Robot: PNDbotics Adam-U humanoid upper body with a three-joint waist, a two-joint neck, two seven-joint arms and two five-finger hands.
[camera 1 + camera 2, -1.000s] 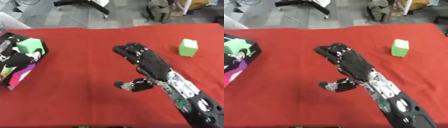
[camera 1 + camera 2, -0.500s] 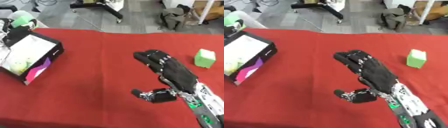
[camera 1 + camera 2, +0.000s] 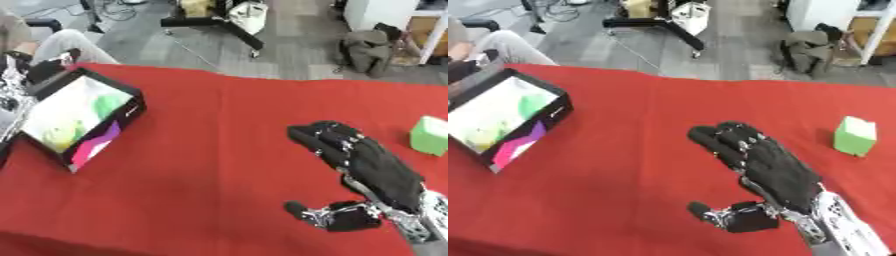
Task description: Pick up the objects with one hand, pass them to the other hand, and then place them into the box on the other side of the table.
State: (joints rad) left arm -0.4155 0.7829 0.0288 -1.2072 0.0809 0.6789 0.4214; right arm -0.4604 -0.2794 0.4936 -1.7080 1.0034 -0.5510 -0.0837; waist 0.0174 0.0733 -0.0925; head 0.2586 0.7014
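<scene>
Red-clothed worktop (image 3: 219,150): green block (image 3: 855,136) near right edge; box (image 3: 79,120) at left edge. My right hand (image 3: 772,167) mid-worktop, fingers (image 3: 724,137) extended, holding nothing.

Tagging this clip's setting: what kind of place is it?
Probably an office or lab: a table under a red cloth, grey floor with a rolling chair base behind, bags by shelving. On the cloth: a box, a green block, and the right hand.
</scene>
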